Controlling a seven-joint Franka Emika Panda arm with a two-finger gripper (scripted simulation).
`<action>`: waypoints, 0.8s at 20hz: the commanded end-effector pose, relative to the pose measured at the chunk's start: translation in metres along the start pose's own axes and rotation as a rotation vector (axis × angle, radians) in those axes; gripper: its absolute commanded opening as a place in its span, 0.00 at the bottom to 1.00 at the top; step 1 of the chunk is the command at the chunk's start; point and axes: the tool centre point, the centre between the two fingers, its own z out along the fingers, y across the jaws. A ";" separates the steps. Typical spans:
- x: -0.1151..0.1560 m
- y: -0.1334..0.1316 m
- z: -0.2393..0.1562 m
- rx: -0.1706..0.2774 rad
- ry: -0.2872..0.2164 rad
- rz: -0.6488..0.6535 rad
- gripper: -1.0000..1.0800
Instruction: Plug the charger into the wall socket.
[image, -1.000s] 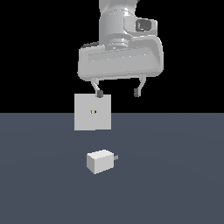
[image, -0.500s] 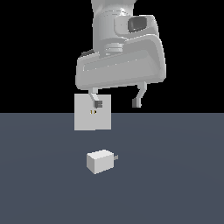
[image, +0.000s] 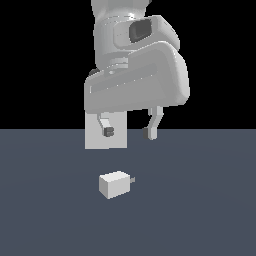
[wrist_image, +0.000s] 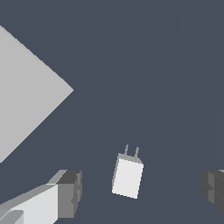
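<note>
Gripper (image: 129, 132) hangs w/ fingers wide apart, empty, above floor; charger (image: 114, 184) lies on floor below it, a bit nearer the camera. Wrist view: charger (wrist_image: 127, 176) sits between the fingers, long axis at right angles to the line between them, prongs pointing roughly toward socket (image: 95, 139), which stands upright farther back, well apart. Next move looks like a drop straight down.

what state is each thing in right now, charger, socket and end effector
charger: lying on the floor, not held, not plugged in, prongs toward the exterior view's right
wall socket: upright, nothing plugged in as far as visible; its centre is hidden behind the end effector
end effector: open, empty, hanging above the charger, fingers apart
</note>
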 end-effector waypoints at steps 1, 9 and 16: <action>-0.006 0.001 0.006 -0.005 0.005 0.051 0.96; -0.022 0.001 0.020 -0.017 0.017 0.170 0.96; -0.028 0.000 0.027 -0.022 0.022 0.222 0.96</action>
